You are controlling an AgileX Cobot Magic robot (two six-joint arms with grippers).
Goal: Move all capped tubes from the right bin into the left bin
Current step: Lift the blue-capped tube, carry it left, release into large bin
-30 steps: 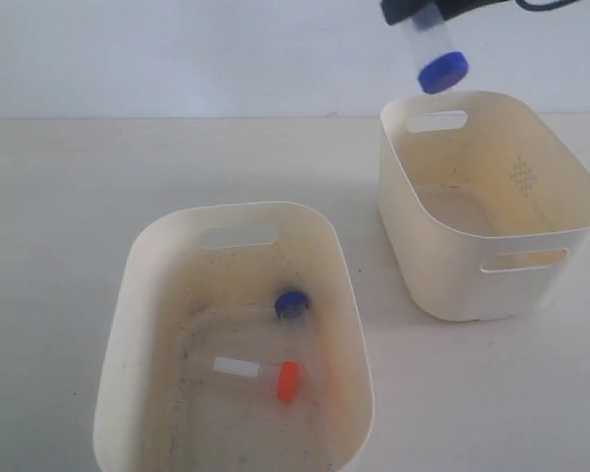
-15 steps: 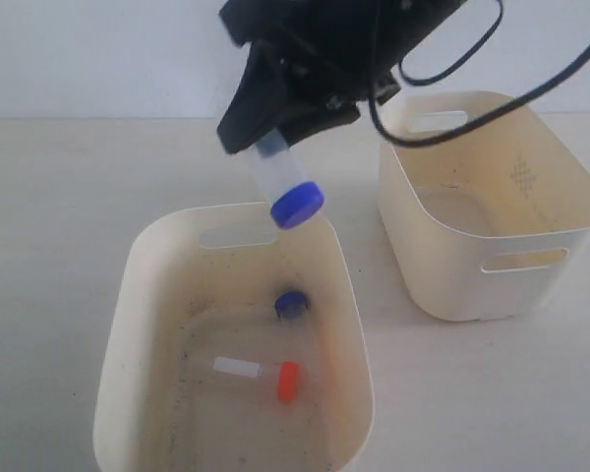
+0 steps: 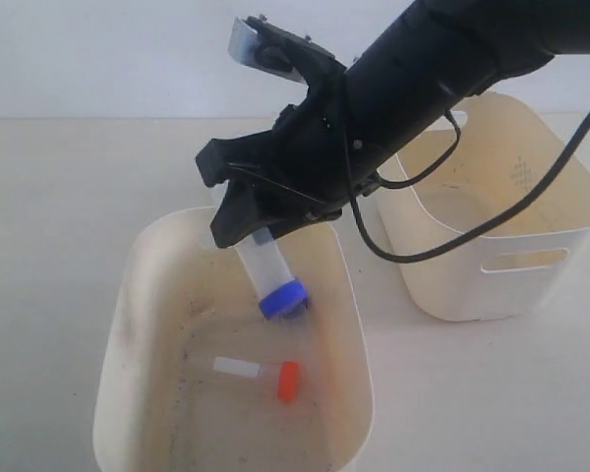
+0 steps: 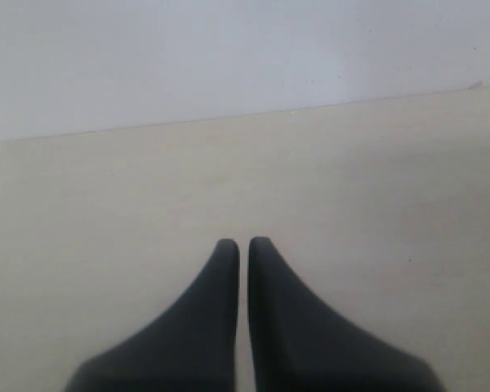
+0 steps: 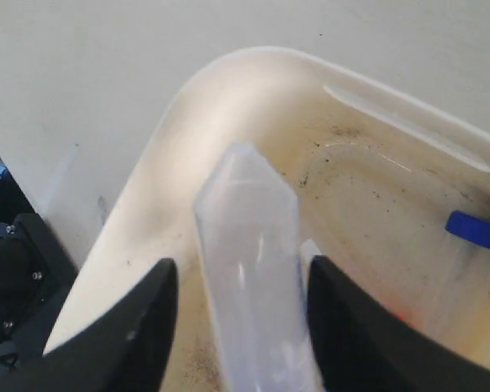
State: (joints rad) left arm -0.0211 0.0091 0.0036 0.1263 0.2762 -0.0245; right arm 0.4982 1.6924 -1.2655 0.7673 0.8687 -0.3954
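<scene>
looks like the right tool (image 3: 248, 228) is pinching a blue-capped tube (image 3: 264, 267) by its clear end, cap aimed steeply down inside the far end of the speckled left bin (image 3: 128, 285) at the near edge of the bench (image 3: 59, 177), so letting go should be a straight drop; left tool (image 4: 243, 245) is pressed together.

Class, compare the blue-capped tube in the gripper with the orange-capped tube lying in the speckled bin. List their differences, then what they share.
The blue-capped tube is clamped in the right gripper; the orange-capped tube lies free. The blue-capped tube tilts steeply, cap down; the orange-capped tube lies flat on the floor of the speckled bin. Their caps differ in colour, blue against orange. Both have clear bodies and round caps.
</scene>
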